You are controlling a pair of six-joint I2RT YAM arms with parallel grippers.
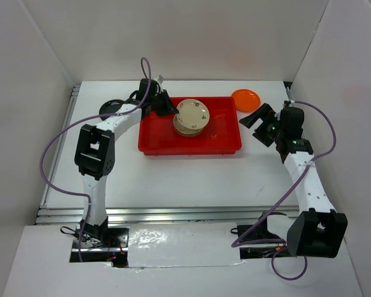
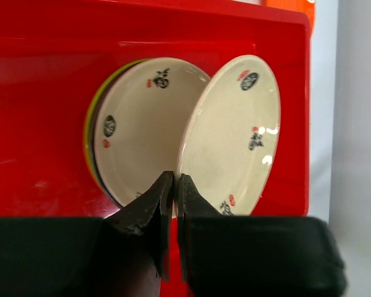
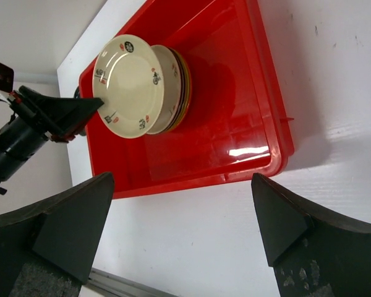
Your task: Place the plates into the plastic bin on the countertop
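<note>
White flat tabletop, plain white walls around, metal rail at the near edge; a glossy red plastic bin, rectangular with raised rim, sits mid-table, one round orange plate just beyond its far right corner. In the bin is a stack of round glazed plates, and a cream plate tilts over it, rim pinched between the narrow left gripper fingers. Right gripper fingers are spread wide, empty, right of the bin.
</note>
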